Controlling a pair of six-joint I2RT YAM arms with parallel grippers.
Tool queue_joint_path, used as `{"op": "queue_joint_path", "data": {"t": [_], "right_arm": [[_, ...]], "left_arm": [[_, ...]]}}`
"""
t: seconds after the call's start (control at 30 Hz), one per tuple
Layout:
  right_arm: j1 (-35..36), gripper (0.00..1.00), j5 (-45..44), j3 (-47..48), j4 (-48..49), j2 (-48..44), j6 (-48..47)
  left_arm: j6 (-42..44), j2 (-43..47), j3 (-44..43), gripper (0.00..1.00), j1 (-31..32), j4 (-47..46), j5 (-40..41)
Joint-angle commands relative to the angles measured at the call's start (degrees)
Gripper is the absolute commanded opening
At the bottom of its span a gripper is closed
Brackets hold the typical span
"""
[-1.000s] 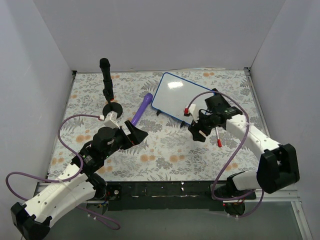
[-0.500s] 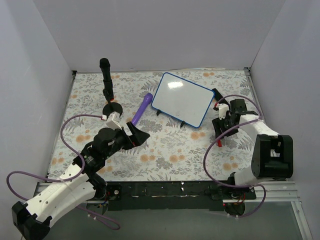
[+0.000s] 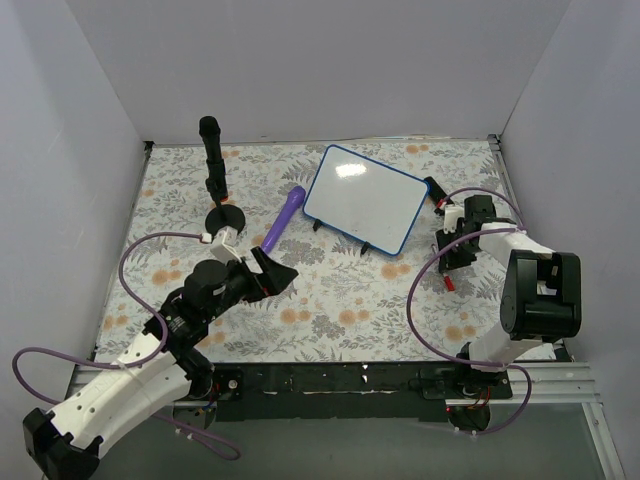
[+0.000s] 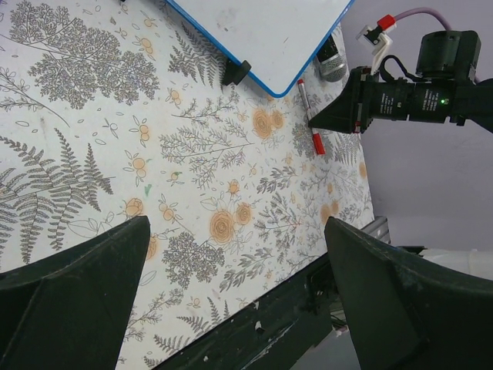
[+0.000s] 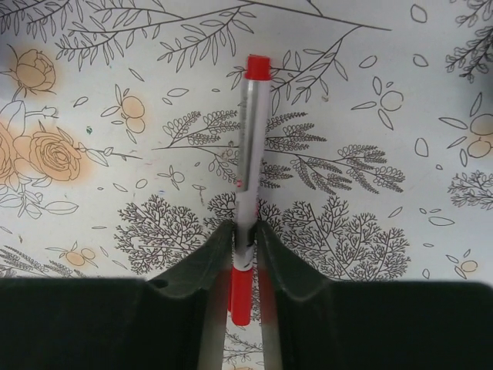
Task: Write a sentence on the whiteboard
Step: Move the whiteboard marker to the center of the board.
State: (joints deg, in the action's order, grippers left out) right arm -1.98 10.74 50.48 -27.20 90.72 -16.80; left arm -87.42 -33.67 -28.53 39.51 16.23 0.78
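The right gripper [image 5: 244, 231] is pinched narrow on a red-and-white marker [image 5: 250, 131], one finger pressed to each side of the barrel near its lower red end. The marker lies flat on the floral cloth [image 5: 370, 116] with its other red end pointing away from the wrist. In the overhead view this gripper sits low at the table's right side, just off the near right corner of the whiteboard [image 3: 365, 200] and apart from it. The whiteboard rests at an angle on the far centre-right of the cloth, its face showing glossy white. A purple cylinder [image 3: 285, 218] lies left of the board, and a black stand [image 3: 212, 170] rises beyond that. The left gripper [image 4: 231, 293] hangs above the cloth's near left part, jaws spread wide and holding nothing.
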Motion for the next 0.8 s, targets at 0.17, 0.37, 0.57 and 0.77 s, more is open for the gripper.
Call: {"op": "queue_joint_path", "data": {"t": [0.17, 0.37, 0.57, 0.77], "right_arm": [[0.04, 0.16, 5.59, 1.37, -6.62, 0.08, -1.04], [0.04, 0.23, 14.03, 3.4, -16.03, 0.96, -4.29], [-0.22, 0.4, 16.41, 6.29, -20.43, -2.73, -8.07], [-0.31, 0.5, 19.66, 11.03, -27.17, -3.62, -17.87]], "left_arm": [[0.93, -0.78, 0.41, 0.98, 0.04, -2.25, -0.69], [0.76, -1.4, 0.85, 0.98, 0.04, -3.31, -2.34], [1.2, -0.52, 0.76, 0.98, 0.04, -2.96, -1.92], [1.72, -0.52, 0.67, 0.98, 0.04, -2.87, -2.01]]}}
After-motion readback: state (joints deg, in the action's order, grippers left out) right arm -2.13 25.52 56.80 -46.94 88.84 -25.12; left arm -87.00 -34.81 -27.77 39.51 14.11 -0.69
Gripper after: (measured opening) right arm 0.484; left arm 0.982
